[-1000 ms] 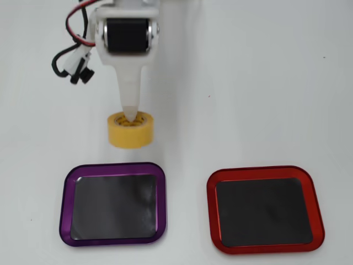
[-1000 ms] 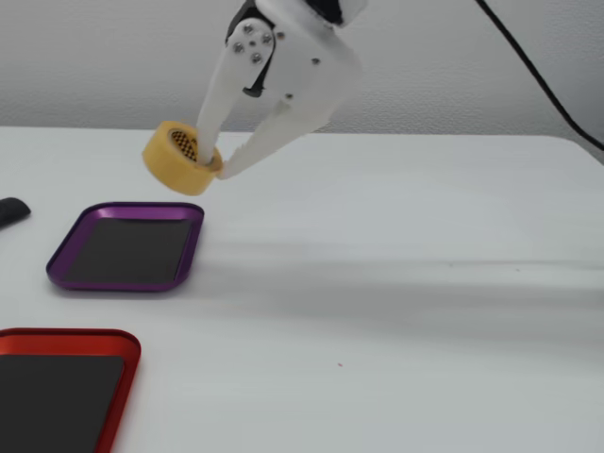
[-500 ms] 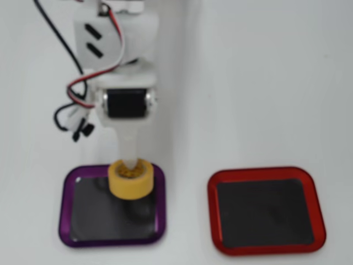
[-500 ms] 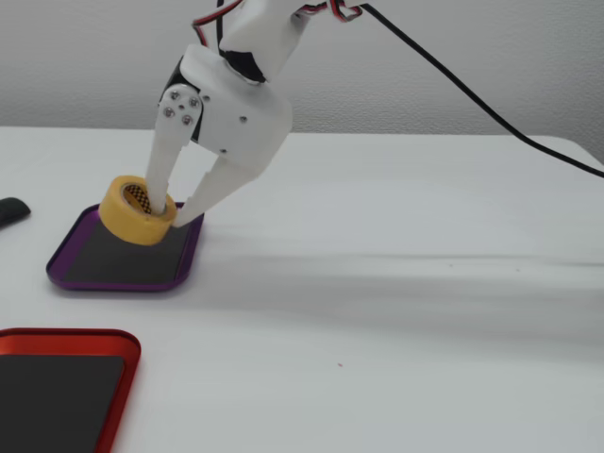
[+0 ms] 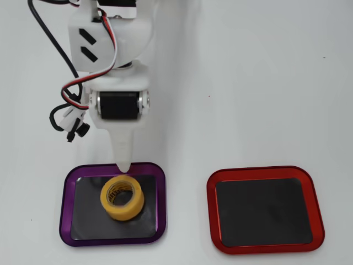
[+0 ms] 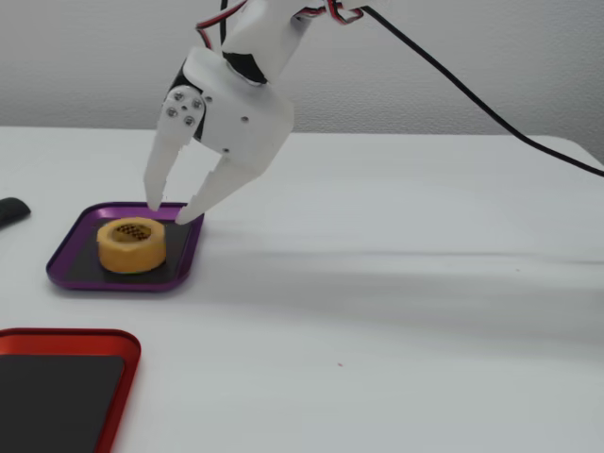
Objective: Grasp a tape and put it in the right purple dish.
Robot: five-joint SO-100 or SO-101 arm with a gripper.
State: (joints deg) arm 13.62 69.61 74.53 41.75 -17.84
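The yellow tape roll (image 5: 122, 197) lies flat inside the purple-rimmed dish (image 5: 66, 212), near its middle. It also shows in the fixed view (image 6: 132, 243), resting on the dish's dark floor, with the purple rim (image 6: 66, 274) around it. My white gripper (image 6: 170, 213) is open and empty. Its fingertips hang just above the dish's far edge, close behind the tape and apart from it. In the overhead view the gripper (image 5: 124, 165) points down at the dish's upper rim, and only one finger shows there.
A red-rimmed tray (image 5: 210, 207) of the same shape lies to the right in the overhead view and shows at the near left in the fixed view (image 6: 75, 334). A small black object (image 6: 9, 210) sits at the fixed view's left edge. Black cables trail behind the arm.
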